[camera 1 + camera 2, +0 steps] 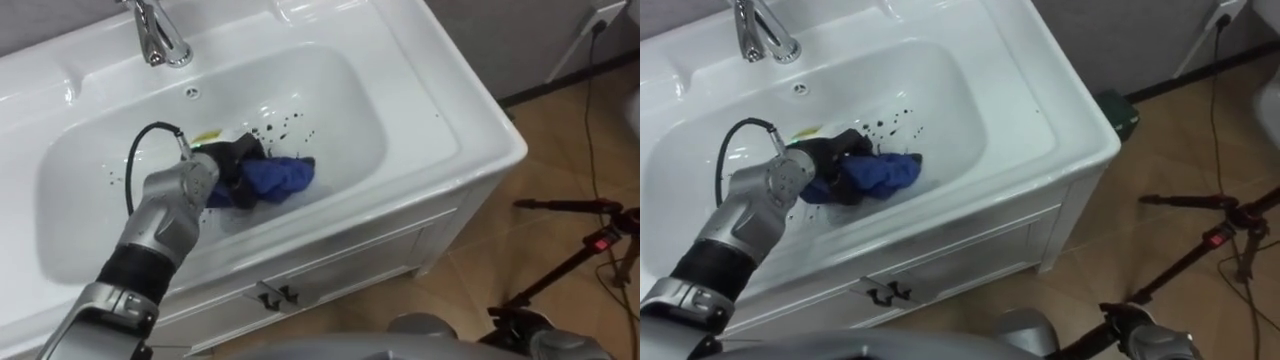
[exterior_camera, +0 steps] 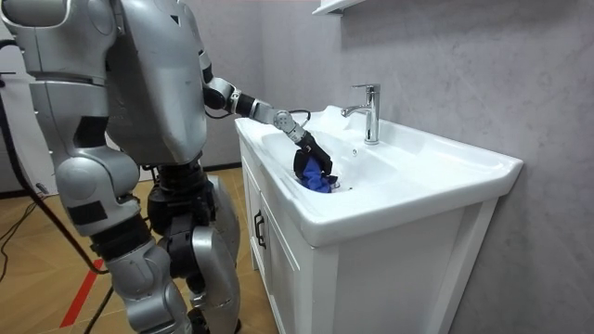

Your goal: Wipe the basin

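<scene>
A white basin [image 1: 420,120] is set in a white vanity, with a chrome tap [image 1: 160,35] at its back rim. A blue cloth [image 1: 275,180] lies bunched on the basin floor near the front wall. My left hand [image 1: 230,165] reaches down into the bowl and its dark fingers are curled into the cloth. Dark specks [image 1: 280,125] dot the basin floor just behind the cloth, and a few more [image 1: 110,180] lie to the left. The room view shows the same hand [image 2: 311,153] on the cloth [image 2: 317,179], with me standing at the vanity's front.
The vanity cabinet [image 1: 330,265] has dark handles [image 1: 275,295] below the basin's front edge. A black tripod [image 1: 570,270] with cables stands on the wooden floor at the right. A wall socket [image 1: 605,15] sits at the top right.
</scene>
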